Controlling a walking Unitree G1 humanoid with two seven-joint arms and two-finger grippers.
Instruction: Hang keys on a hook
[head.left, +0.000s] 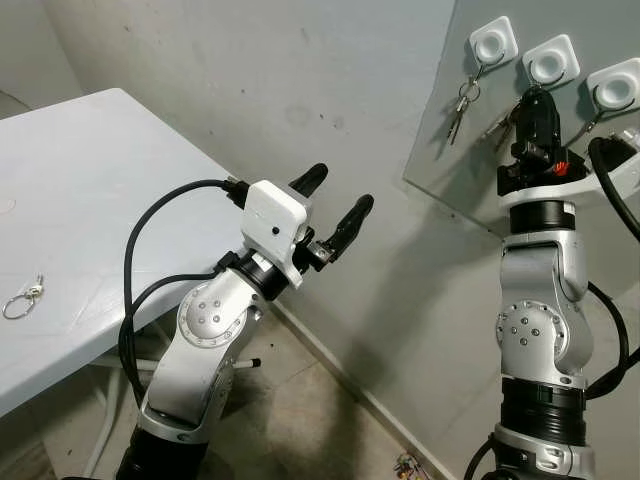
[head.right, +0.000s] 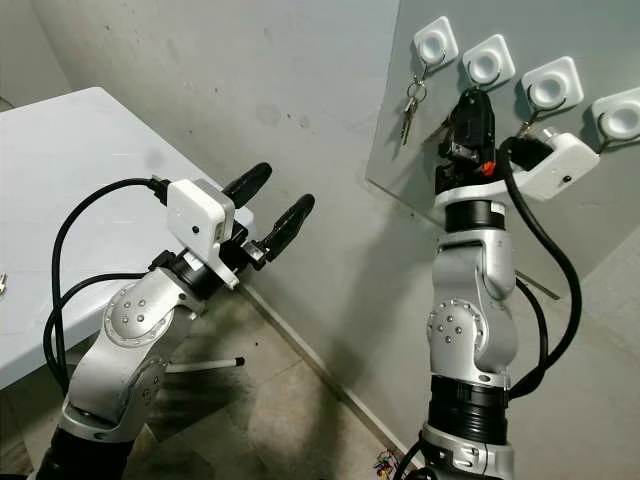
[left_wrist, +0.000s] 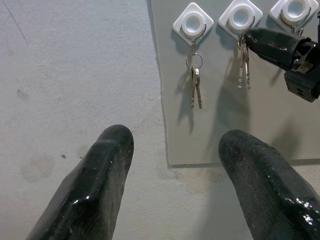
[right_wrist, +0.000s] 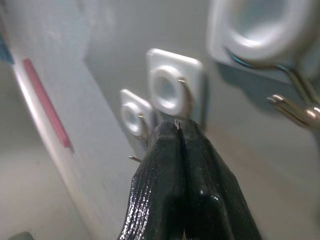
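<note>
A grey board (head.left: 470, 160) on the wall carries a row of white square hooks. Keys (head.left: 460, 105) hang from the first hook (head.left: 494, 42). My right gripper (head.left: 535, 100) is raised to the second hook (head.left: 550, 60), fingers shut on a bit of metal (right_wrist: 176, 123), the ring of a set of keys (left_wrist: 245, 60) that dangles just under that hook. The third hook (head.left: 612, 88) is empty. My left gripper (head.left: 335, 205) is held up in mid-air, open and empty, pointing at the board. Another key ring (head.left: 22, 298) lies on the white table (head.left: 100, 180).
The table fills the left side, its corner near my left arm. The grey wall runs behind it and meets the tiled floor (head.left: 310, 410). A fourth hook (head.right: 620, 115) sits at the board's right end.
</note>
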